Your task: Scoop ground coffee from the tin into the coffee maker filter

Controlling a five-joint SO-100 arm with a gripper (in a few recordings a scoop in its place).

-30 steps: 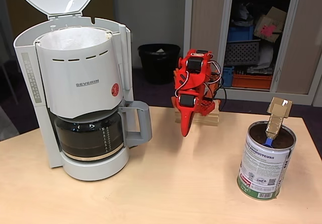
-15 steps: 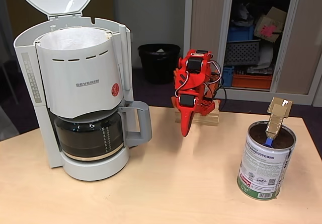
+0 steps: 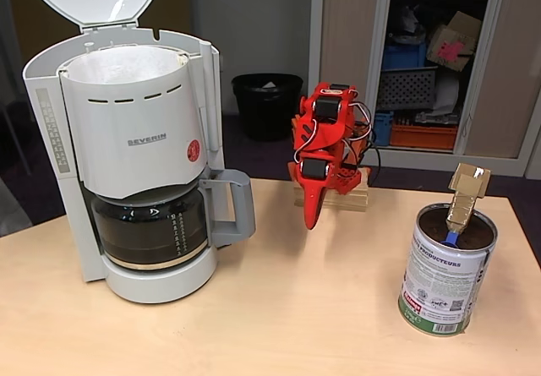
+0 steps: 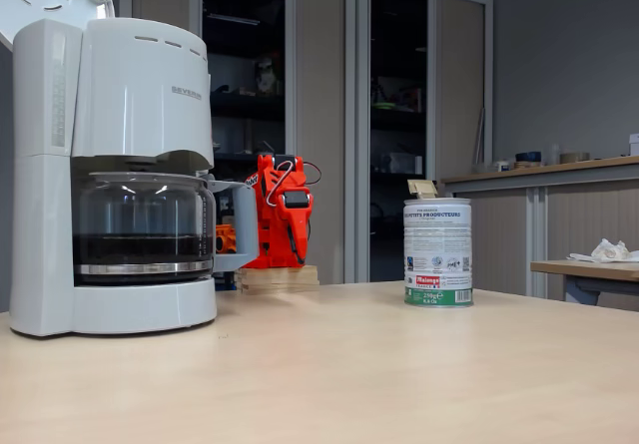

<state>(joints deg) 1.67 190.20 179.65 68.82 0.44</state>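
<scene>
We see one red arm folded low at the centre of the frame, its gripper (image 3: 311, 215) hanging tip-down above the table (image 3: 279, 308) with nothing in it; the fingers look pressed together into a single point. It sits between the two task things and touches neither.

One coffee tin (image 3: 445, 270) stands open at the lower right, ground coffee showing dark inside. One scoop (image 3: 466, 194), with a cardboard-wrapped handle, leans in the tin with its blue neck down in the grounds. One coffee maker (image 3: 135, 156) fills the left of the frame, lid tipped up, with one white paper filter (image 3: 122, 63) in its basket; we cannot see into the filter, so whether grounds already lie there is hidden. One glass carafe (image 4: 143, 226) sits beneath, dark liquid in its lower part.

We judge the arm parked: this fits a pause ahead of a scoop, or a rest after the scoop was set back. Any further scoop would call for a grip on that slanted handle.
</scene>
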